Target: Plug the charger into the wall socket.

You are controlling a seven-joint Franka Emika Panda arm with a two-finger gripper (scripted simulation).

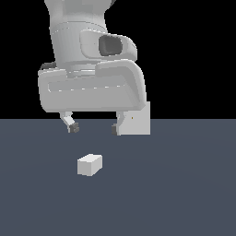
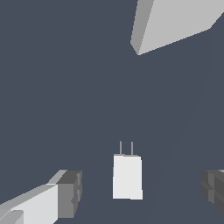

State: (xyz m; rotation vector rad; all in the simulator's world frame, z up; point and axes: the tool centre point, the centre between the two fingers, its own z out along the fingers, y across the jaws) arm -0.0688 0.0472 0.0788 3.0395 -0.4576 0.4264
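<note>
The charger [image 1: 90, 164] is a small white block lying on the dark grey floor, below and a little nearer than my gripper [image 1: 94, 128]. In the wrist view the charger [image 2: 127, 176] shows two thin prongs on one end and lies between my fingertips [image 2: 70, 193], which stand wide apart. My gripper is open and empty, hovering above the charger. The wall socket [image 1: 137, 120] is an upright white plate with a tiny dark dot, partly hidden behind my right finger in the exterior view. It also shows in the wrist view [image 2: 175, 22].
The dark grey floor [image 1: 184, 184] spreads around the charger. The robot's large white hand and wrist [image 1: 92, 69] fill the upper middle of the exterior view.
</note>
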